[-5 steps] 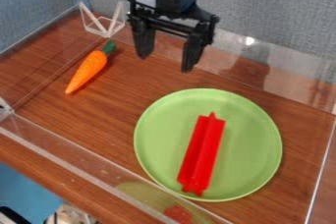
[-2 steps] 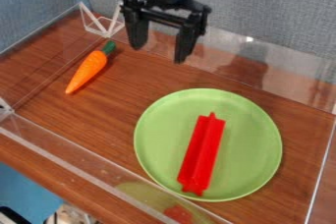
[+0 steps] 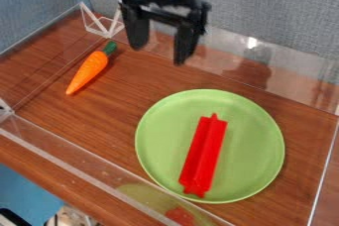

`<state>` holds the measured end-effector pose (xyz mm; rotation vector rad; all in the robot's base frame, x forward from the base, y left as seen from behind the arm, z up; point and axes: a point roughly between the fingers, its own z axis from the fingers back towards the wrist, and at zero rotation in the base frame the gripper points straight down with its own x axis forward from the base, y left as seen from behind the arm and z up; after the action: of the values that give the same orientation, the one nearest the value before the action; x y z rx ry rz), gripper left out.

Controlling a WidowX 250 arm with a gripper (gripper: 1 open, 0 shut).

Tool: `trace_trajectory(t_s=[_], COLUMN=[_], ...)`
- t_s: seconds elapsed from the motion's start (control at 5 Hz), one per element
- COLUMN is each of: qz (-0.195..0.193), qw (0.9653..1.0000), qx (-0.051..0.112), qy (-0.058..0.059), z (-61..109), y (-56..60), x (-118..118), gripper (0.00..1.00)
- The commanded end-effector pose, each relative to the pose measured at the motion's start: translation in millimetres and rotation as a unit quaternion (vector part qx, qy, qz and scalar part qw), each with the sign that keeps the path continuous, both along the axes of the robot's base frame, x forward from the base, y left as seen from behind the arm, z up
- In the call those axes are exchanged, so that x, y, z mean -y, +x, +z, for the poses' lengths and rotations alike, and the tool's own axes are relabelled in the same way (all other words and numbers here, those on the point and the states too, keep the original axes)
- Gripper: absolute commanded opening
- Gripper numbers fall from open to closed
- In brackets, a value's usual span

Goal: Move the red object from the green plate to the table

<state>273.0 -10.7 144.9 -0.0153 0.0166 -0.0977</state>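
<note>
In the single camera view, we see the gripper [image 3: 161, 50] hanging at the top centre of the frame, pointing down with its two dark fingers spread wide and nothing between them. The red object [image 3: 203, 154] lies in the lower right, flat on the green plate [image 3: 162, 132], its long axis running nearly top to bottom with a slight lean to the right. It sits a little left of the plate's middle, fully inside the rim.

We judge the step in hand to be the approach — the gripper is well apart from the bar and must travel down-frame and right. To do it well, we would line the jaws across the bar's narrow width, come down over its middle so it lifts level, and close only once the fingertips straddle both long sides.

The carrot [image 3: 89, 70] lies at the left on the table [image 3: 54, 91], clear of the route. Bare wood between the carrot and the plate looks a sound place to set the bar down — away from the clear walls.
</note>
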Motion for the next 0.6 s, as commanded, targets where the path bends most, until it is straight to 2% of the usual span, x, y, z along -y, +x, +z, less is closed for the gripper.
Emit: trace_trajectory(t_s=[0.0,0.2,0.4], qz=[-0.021,-0.019,-0.010], qw=[0.9990,0.9988,0.9992], qx=[0.040,0.045,0.037], qy=[0.001,0.008,0.005], z=[20.6,25.3,8.3], y=[6.1,11.2,-6.8], x=[-7,-20,-3], gripper=[1.00,1.00,1.00])
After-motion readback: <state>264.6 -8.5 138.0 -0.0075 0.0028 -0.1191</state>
